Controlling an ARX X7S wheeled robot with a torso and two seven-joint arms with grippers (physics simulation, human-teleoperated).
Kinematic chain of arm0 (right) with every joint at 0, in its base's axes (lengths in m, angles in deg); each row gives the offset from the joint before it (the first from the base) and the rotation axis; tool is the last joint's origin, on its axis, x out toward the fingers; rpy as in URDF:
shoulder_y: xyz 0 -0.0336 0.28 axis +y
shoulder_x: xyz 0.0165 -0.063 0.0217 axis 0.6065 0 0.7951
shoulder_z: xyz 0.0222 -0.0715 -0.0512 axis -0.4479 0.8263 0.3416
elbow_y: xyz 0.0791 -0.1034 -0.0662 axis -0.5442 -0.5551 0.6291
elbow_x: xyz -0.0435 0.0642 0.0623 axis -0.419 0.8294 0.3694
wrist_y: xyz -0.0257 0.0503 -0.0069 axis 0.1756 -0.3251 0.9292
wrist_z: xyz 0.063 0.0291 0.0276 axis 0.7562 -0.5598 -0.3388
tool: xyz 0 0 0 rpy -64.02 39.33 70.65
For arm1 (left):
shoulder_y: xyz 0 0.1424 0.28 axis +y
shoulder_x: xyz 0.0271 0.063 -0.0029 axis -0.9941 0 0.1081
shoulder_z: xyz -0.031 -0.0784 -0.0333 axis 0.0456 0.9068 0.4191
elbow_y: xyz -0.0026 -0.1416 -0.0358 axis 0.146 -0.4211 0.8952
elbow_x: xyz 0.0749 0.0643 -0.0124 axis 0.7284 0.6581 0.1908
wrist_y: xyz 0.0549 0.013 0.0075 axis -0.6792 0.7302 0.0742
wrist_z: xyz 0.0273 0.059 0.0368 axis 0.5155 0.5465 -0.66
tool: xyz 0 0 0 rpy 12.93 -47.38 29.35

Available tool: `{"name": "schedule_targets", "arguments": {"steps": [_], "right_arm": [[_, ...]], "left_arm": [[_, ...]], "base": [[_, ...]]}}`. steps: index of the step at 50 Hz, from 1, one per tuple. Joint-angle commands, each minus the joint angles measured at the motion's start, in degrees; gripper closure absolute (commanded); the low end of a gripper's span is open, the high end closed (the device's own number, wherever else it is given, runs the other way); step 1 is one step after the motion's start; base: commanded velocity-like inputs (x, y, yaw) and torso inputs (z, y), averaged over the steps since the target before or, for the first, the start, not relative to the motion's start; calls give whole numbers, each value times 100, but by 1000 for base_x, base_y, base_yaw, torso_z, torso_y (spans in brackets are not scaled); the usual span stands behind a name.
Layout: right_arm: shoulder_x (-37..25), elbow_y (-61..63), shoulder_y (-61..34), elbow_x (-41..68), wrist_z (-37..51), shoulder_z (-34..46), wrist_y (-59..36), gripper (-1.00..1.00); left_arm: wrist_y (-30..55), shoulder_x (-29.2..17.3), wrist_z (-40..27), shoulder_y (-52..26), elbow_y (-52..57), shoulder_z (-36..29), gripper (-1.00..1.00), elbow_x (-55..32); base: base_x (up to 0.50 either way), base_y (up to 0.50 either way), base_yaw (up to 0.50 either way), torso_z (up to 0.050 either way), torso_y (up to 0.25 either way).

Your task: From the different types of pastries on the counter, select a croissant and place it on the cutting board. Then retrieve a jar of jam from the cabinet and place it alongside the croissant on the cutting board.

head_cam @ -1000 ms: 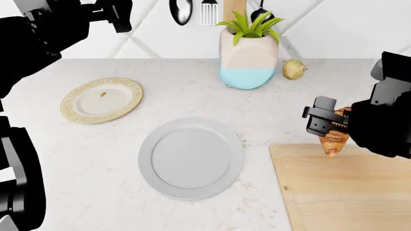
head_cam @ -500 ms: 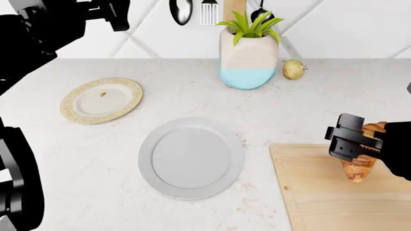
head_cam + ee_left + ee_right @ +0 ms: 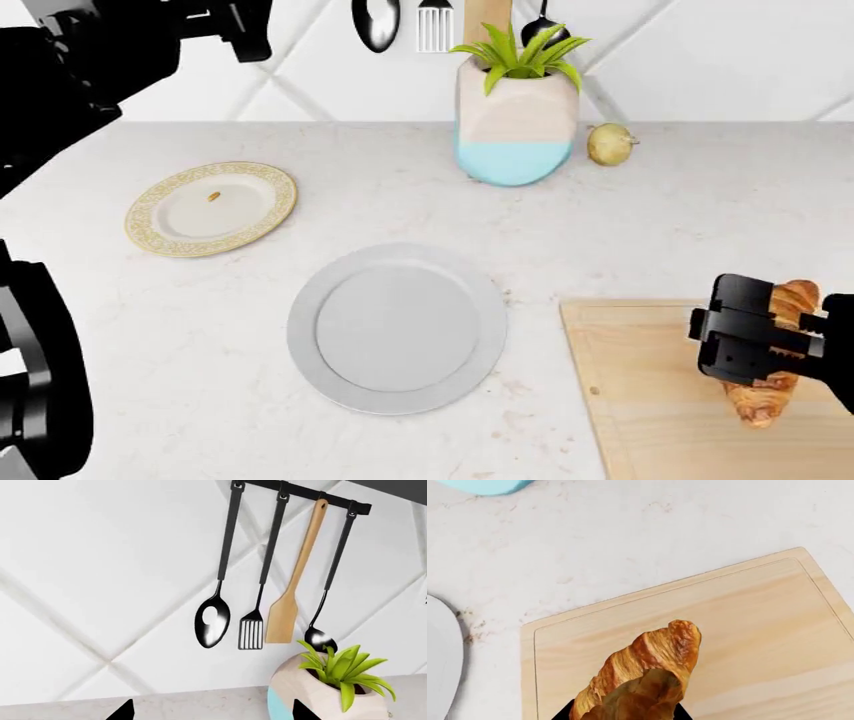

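- Holding the croissant above the cutting board, the right pincer is clamped on the pastry's middle, with one horn pointing down toward the wood; the head view cannot say whether that tip touches the board or hangs clear of it
- Releasing from height is the first risk: the curved pastry would likely land on its tip, tip over and roll, and the board's near and right edges run out of the head view, so I cannot judge how much room lies on that side
- The right wrist view shows the croissant over the board's middle, which looks a fair spot, yet the jar of jam must later stand alongside, so a drop dead centre may crowd it
- Squeezing flaky layers invites sticking: the pastry may cling to one finger as the pincer spreads and get dragged off the board onto the table
- The grey plate sits just beside the board's left edge; a sideways slide could end there
- The left pincer is raised near the wall by the hanging utensils and plant vase; I cannot tell whether it is wide or narrow, and a careless swing toward the cabinet could strike them
- No jar or cabinet is in view, so the base must probably move, which could jolt a badly seated croissant
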Motion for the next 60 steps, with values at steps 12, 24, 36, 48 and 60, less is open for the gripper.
{"name": "schedule_targets", "arguments": {"steps": [12, 24, 36, 48, 60], "right_arm": [[74, 194, 737, -554, -463, 462, 261, 100], [4, 181, 695, -466, -426, 423, 157, -100], [82, 106, 529, -407, -326, 286, 120, -100], [101, -203, -108, -132, -114, -145, -396, -100], [1092, -1076, -1036, -501, -266, -798, -748, -100]], "left_arm": [[-191, 12, 32, 59, -157, -84, -100, 38], [-307, 29, 84, 45, -309, -151, -100, 65], [-194, 21, 9, 55, -176, -110, -100, -9], [-173, 14, -14, 10, -165, -121, -100, -36], [-73, 42, -148, 1, 100, 61, -100, -188]], "base": [[0, 0, 0, 0, 0], [0, 0, 0, 0, 0], [0, 0, 0, 0, 0], [0, 0, 0, 0, 0], [0, 0, 0, 0, 0]]}}
